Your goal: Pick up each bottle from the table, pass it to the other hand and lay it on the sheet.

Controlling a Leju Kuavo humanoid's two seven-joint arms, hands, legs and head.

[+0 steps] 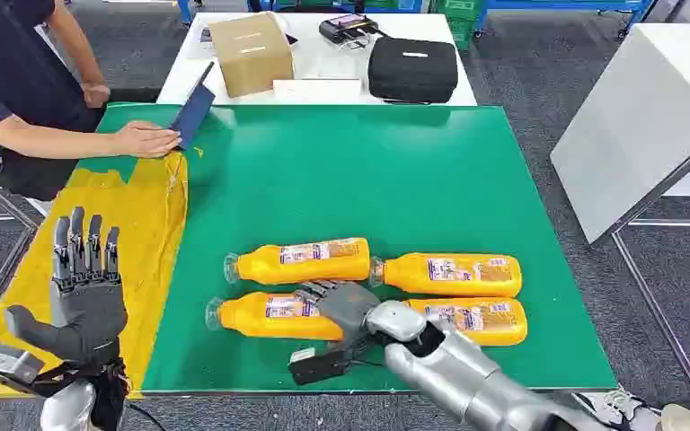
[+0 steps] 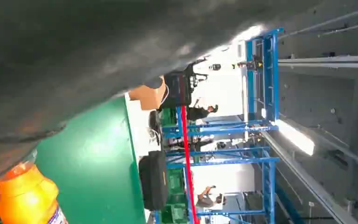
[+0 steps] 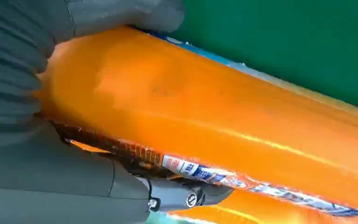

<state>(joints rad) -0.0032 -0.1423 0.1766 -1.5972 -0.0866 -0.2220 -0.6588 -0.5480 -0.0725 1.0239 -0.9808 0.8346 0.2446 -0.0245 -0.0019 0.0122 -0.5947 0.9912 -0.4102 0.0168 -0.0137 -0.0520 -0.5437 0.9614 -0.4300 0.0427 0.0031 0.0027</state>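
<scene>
Four orange bottles lie on their sides on the green mat (image 1: 395, 171) in the lower middle of the head view, in two rows of two. The right hand (image 1: 341, 303) reaches in from the lower right and is wrapped around the front-left bottle (image 1: 269, 316), fingers over its top; the right wrist view shows the thumb and fingers (image 3: 121, 11) pressed against that bottle's orange body (image 3: 205, 116), which still rests on the mat. Just behind it lies the back-left bottle (image 1: 301, 260), to its right the back-right bottle (image 1: 454, 273), and below that the front-right bottle (image 1: 481, 321), partly behind the silver wrist. The left hand (image 1: 85, 287) is raised at the lower left with fingers spread and nothing in it, above the yellow sheet (image 1: 144, 224). At the upper left a person's hand (image 1: 146, 139) rests on the mat's edge beside a dark blue folder (image 1: 193, 112). Beyond, on a white table (image 1: 314, 63), sit a cardboard box (image 1: 250, 52) and a black case (image 1: 412, 68).
</scene>
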